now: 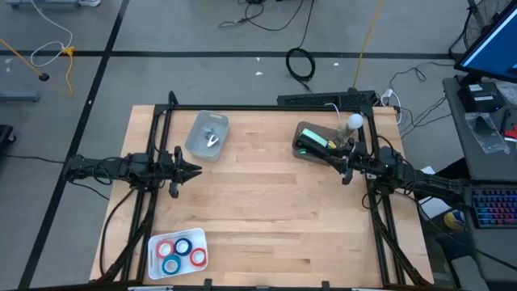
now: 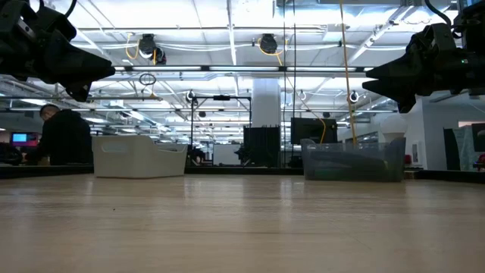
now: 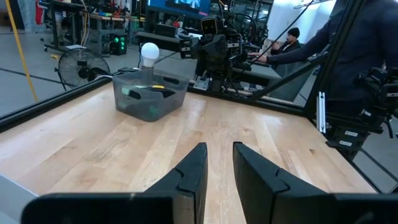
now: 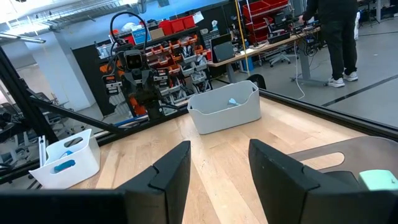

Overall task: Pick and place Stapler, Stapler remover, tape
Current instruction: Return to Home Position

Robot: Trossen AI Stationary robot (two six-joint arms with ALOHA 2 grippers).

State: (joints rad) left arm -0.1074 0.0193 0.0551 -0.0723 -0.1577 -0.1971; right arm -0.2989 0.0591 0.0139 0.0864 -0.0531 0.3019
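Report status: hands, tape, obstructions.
Left hand open, empty, left side. Right hand open, empty, by black bin. Tape rolls in white tray. Nothing between hands.

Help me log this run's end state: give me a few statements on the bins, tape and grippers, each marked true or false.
1. The tape rolls lie in the white tray on the left arm's side. True.
2. The right gripper holds a stapler. False: it is open and empty.
3. The gray bin is empty. False: a light blue staple remover shows inside it.
4. The left gripper holds nothing. True.
5. The dark bin stands on the left arm's side. False: it stands beside the right gripper.
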